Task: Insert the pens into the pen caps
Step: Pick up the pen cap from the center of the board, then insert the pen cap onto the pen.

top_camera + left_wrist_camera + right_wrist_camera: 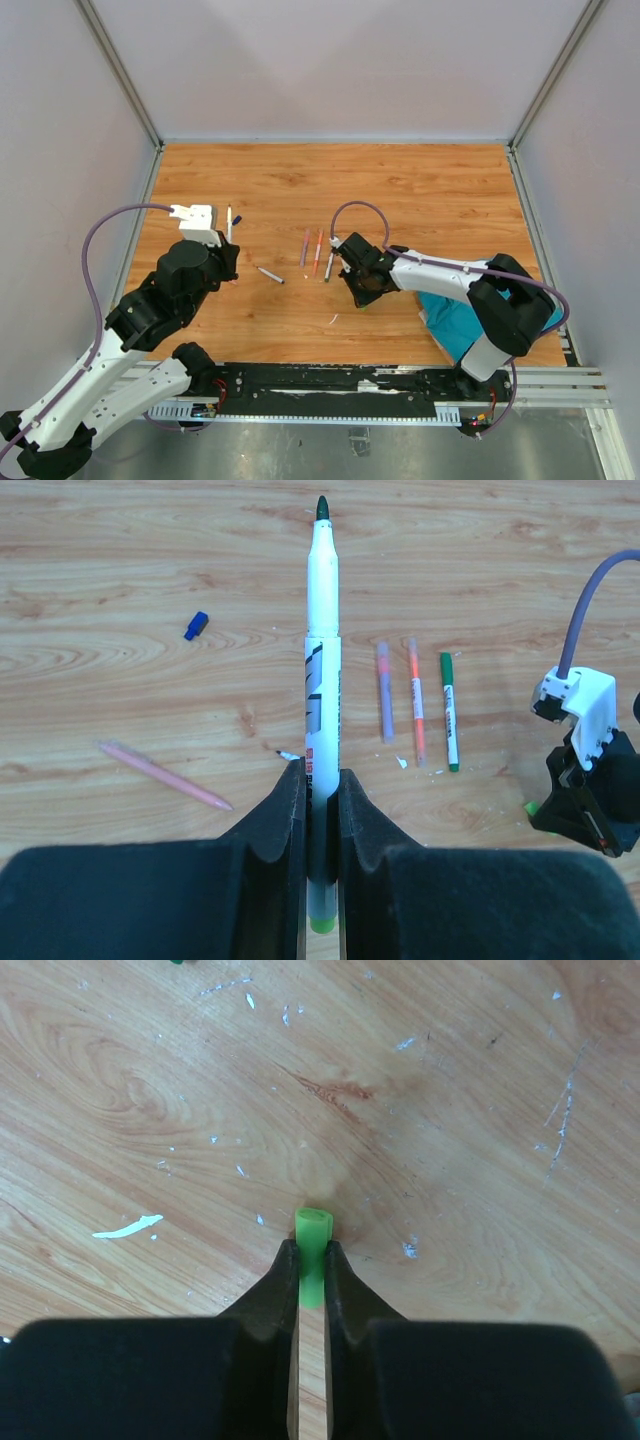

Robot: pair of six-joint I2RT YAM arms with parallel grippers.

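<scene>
My left gripper point(320, 775) is shut on a white pen point(322, 680) with a dark green tip. The pen points away from me over the table, and its light green rear end shows between the fingers. My right gripper point(311, 1252) is shut on a short green pen cap point(312, 1235), held low against the wooden table point(450, 1110). Purple point(384, 692), orange point(415, 700) and green point(449, 710) pens lie side by side between the two grippers. A pink pen point(165, 775) lies to the left. Farther out lies a dark blue cap point(196, 626). From above, the left gripper point(228, 250) and right gripper point(363, 298) are well apart.
A teal cloth point(455, 320) lies crumpled at the near right beside the right arm's base. Small white scraps point(127, 1227) dot the wood. Grey walls enclose the table on three sides.
</scene>
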